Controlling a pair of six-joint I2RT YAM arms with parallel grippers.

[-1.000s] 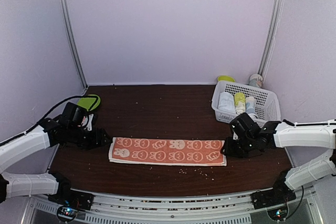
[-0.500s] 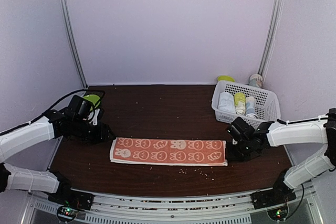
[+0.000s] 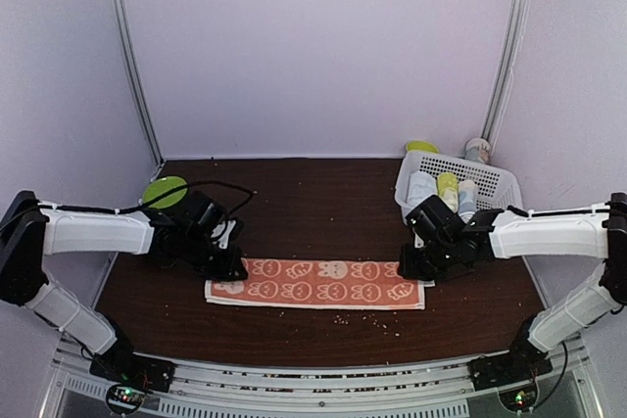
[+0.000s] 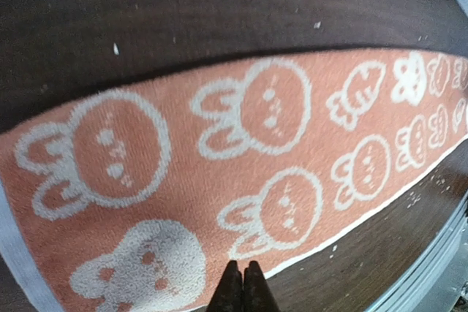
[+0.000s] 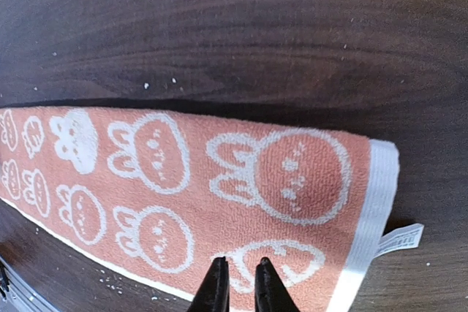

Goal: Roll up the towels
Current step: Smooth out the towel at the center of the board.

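Orange rabbit-print cloth towel (image 3: 313,282): flat, unrolled.
Left gripper (image 4: 243,286): closed, empty.
Right gripper (image 5: 240,283): slightly parted.
Risk: uneven pinches skew roll.

My left arm (image 3: 93,232) and right arm (image 3: 544,234) are white with black joints, and the left carries a black cable (image 3: 211,183). My left hand (image 4: 243,286) and right hand (image 5: 239,283) are black.

On the table (image 3: 294,198), toward its front: a rabbit-print towel (image 3: 314,282), flat, stretched left to right. Over the towel's left end, the left gripper (image 3: 235,271); over its right end, the right gripper (image 3: 405,271). Behind and to the right of the towel, a basket (image 3: 456,160), with rolls (image 3: 423,190) side by side inside. Behind and to the left of the towel, a flat disc (image 3: 165,191). At the towel's right end, joined to it, a label tag (image 5: 401,240).
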